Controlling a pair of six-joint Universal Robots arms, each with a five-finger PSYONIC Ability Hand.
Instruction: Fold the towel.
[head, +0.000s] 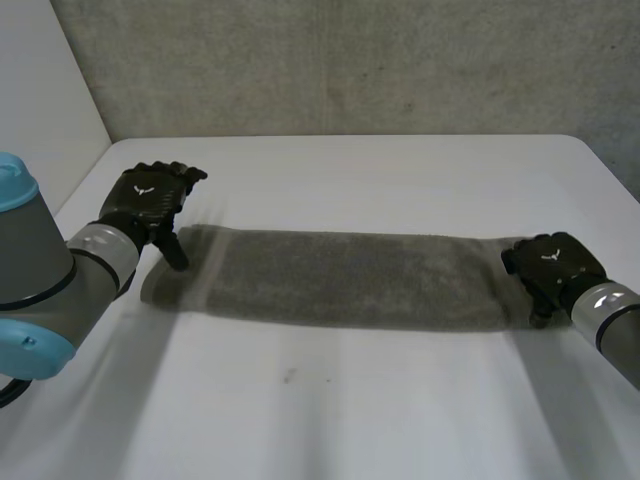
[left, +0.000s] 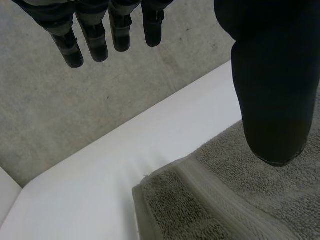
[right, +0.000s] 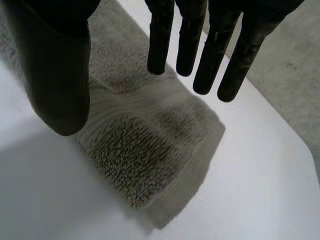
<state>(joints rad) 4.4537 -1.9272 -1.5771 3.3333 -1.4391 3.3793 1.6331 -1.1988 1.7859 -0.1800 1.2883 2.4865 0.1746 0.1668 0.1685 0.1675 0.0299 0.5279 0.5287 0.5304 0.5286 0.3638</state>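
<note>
The towel (head: 340, 280) is lying flat on the white worktop (head: 350, 400) as a long narrow strip, stretching from one hand to the other, and it looks to me as though it is already doubled lengthwise. The left hand (head: 148, 205) is hovering at one short end, its fingers (left: 95, 40) hanging straight and apart from the thumb (left: 272, 90), gripping nothing; the towel's hemmed corner is sitting just beneath that thumb, though I cannot tell whether they are touching. The right hand (head: 550, 265) is poised over the opposite short end, likewise spread open and holding nothing, with the end of the cloth lying under its palm. I am judging that the grasping step is in hand, only the right hand lining up on its end. The next move is calling for fingers to go down and pinch one end through all its layers, then carry it across to meet the other end without dragging the strip askew
</note>
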